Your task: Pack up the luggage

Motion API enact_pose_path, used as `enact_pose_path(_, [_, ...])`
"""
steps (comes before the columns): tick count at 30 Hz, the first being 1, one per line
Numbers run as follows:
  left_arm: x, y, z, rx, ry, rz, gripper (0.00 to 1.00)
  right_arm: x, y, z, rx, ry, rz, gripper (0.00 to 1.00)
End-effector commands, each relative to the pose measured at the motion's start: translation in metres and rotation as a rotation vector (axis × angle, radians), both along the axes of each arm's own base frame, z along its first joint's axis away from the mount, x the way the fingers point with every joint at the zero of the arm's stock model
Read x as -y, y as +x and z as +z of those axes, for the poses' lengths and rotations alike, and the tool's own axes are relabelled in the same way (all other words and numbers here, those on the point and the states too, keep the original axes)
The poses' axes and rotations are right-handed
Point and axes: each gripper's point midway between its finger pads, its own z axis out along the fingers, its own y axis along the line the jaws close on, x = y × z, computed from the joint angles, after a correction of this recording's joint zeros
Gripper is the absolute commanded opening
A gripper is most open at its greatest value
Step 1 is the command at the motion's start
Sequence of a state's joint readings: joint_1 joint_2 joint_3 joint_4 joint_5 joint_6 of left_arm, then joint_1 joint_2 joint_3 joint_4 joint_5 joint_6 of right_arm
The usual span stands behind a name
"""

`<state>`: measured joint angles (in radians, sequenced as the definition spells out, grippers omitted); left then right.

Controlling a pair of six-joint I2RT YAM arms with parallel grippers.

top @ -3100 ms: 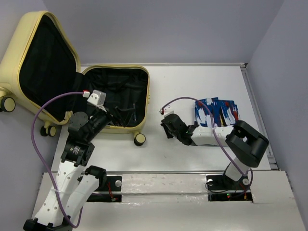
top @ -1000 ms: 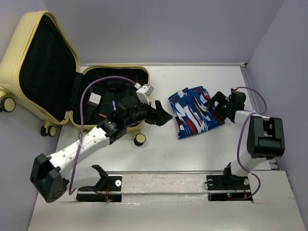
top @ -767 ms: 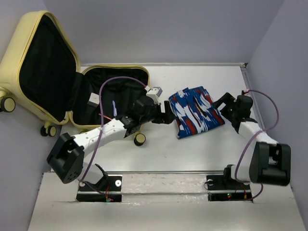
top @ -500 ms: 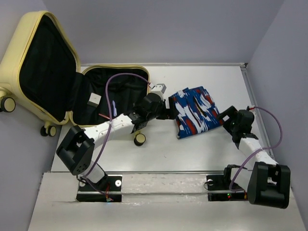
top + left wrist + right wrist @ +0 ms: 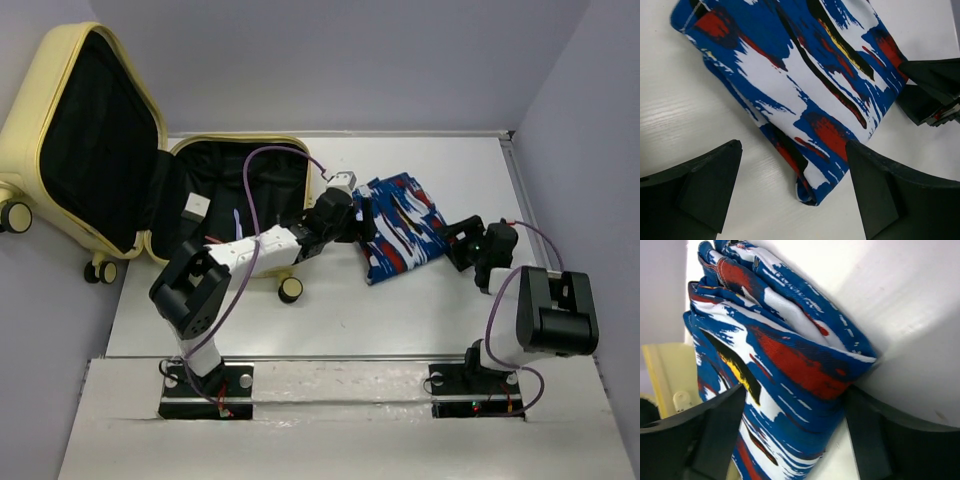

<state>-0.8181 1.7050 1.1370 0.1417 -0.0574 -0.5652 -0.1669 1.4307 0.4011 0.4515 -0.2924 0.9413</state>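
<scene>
The cloth (image 5: 805,85) between the black fingers of the left gripper (image 5: 792,150) and the right gripper (image 5: 795,390) is blue with white, red and black brush streaks and 1 yellow dash. Beyond the left gripper, the suitcase (image 5: 95,130) is pale yellow with black lining.

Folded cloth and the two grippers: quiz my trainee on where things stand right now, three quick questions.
1. True or false: the folded cloth already lies inside the luggage.
2. The left gripper is: A) shut on a wheel, B) open over the cloth's corner, C) inside the luggage.
3. Fill in: the cloth's folded edge sits ___ the fingers of the right gripper.
Key: 1 false, it lies on the table; 2 B; 3 between.
</scene>
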Motion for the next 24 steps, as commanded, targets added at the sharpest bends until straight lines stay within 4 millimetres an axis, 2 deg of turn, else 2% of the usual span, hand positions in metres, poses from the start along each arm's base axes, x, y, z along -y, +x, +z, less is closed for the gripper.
enact_pose_path(1, [0.013, 0.024, 0.012, 0.053, 0.008, 0.040, 0.97, -0.023, -0.005, -0.025, -0.055, 0.176, 0.032, 0.73])
enact_pose_path(3, [0.013, 0.030, 0.003, 0.037, 0.026, 0.051, 0.97, -0.021, -0.004, -0.025, -0.055, 0.178, 0.020, 0.61])
enact_pose_path(4, [0.013, 0.037, -0.002, 0.032, 0.035, 0.064, 0.97, -0.019, -0.003, -0.024, -0.047, 0.167, 0.010, 0.46])
enact_pose_path(6, [0.011, 0.046, -0.009, 0.021, 0.045, 0.086, 0.97, -0.014, -0.003, -0.024, -0.040, 0.147, 0.001, 0.33])
enact_pose_path(7, [0.009, 0.053, -0.016, 0.013, 0.052, 0.104, 0.97, -0.010, -0.003, -0.024, -0.037, 0.136, -0.002, 0.23])
enact_pose_path(10, [0.005, 0.066, -0.027, 0.001, 0.064, 0.140, 0.97, -0.005, -0.004, -0.024, -0.030, 0.139, 0.011, 0.10])
enact_pose_path(11, [0.002, 0.070, -0.028, -0.001, 0.066, 0.151, 0.97, -0.003, -0.004, -0.023, -0.028, 0.139, 0.009, 0.07])
enact_pose_path(15, [-0.001, 0.079, -0.034, 0.006, 0.087, 0.178, 0.98, 0.011, -0.010, -0.021, -0.010, 0.120, -0.005, 0.07])
enact_pose_path(20, [0.005, 0.101, -0.045, -0.018, 0.080, 0.176, 0.99, 0.020, -0.028, -0.027, -0.048, 0.021, -0.012, 0.07])
enact_pose_path(24, [0.016, 0.113, -0.053, -0.038, 0.035, 0.127, 0.99, 0.021, -0.029, -0.026, -0.043, 0.000, -0.004, 0.07])
